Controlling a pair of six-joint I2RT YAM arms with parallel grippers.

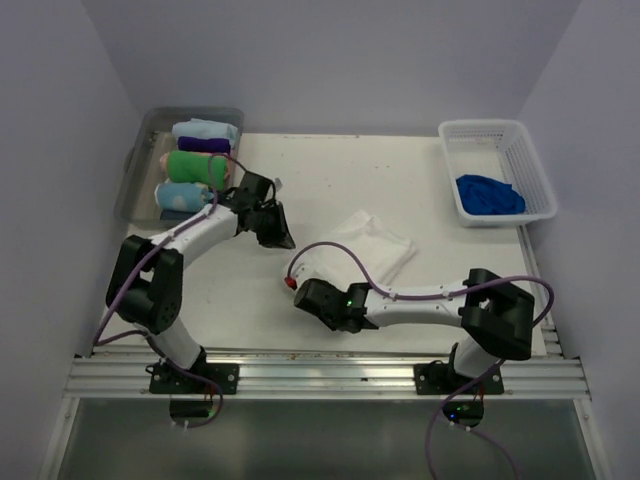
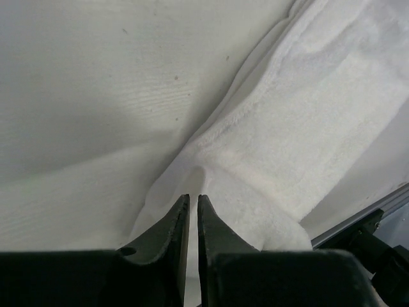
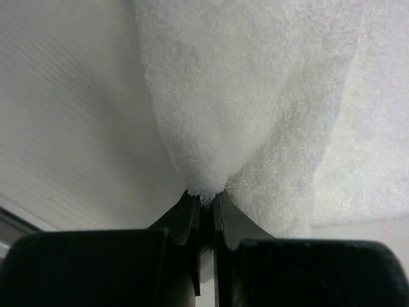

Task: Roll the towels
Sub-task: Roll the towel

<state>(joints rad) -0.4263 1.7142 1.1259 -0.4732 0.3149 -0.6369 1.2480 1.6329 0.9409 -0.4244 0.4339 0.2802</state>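
My right claw (image 3: pixel 204 194) is clamped on a pinch of the large plain white terry towel (image 1: pixel 370 250); a tuft of pile bulges just past the fingertips and the cloth fans away from them. My left claw (image 2: pixel 193 198) has its fingers a thin slit apart, with a folded edge of the white terry towel just beyond the tips. I cannot tell whether any cloth is caught in that slit. The towel lies loosely folded near the middle of the pale bench (image 1: pixel 330 180), between my two claws. The one small royal blue terry towel (image 1: pixel 490 193) sits crumpled in the single white slotted plastic basket (image 1: pixel 535 180) at the far right corner, well apart from both claws. At the far left stands one clear plastic tray (image 1: pixel 135 175) holding rolled towels. Among them are a pale blue roll (image 1: pixel 205 129), a dark one beside it, a bright green roll (image 1: pixel 195 168) and a pale blue dotted roll (image 1: pixel 180 196). My left arm (image 1: pixel 190 235) passes just beside that tray. Each of my two arms carries a purple cable (image 1: pixel 330 250), and the right one arcs over the white towel's near corner.
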